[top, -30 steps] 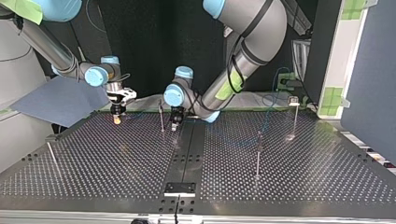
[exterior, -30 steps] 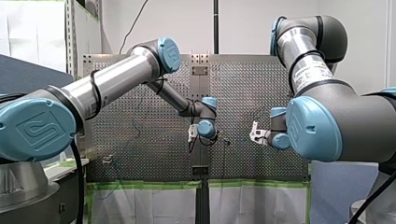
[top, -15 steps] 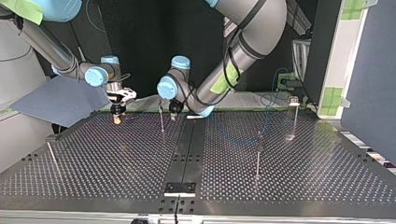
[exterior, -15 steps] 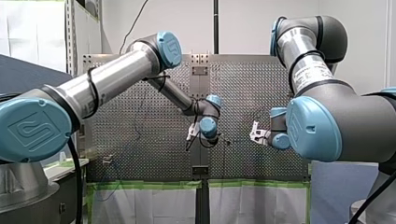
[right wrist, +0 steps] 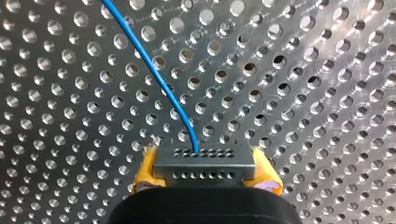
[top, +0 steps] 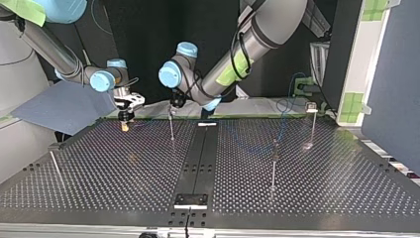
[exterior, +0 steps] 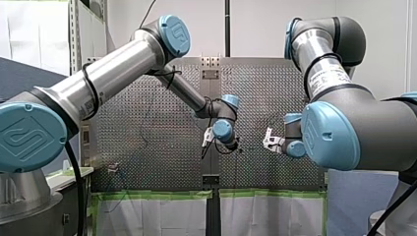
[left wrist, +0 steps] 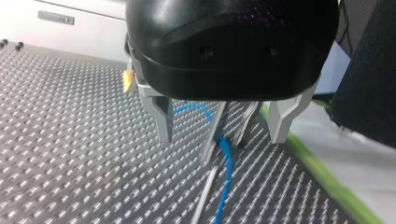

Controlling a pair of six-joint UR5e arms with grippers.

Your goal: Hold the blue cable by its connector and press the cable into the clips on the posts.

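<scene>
Gripping the connector (right wrist: pixel 204 161), your right pincer (right wrist: pixel 205 173) is anchoring the blue cable (right wrist: pixel 154 74), which is likely handling as light and limp, so you are taking hold only at that rigid block. Your left pincer (left wrist: pixel 219 137) is standing open astride cable and post (left wrist: pixel 201 200). In the top view, this post is standing at 3 o'clock from the right pincer; open table (top: pixel 99 188) is lying toward 6 o'clock, its edge close at 12.
</scene>
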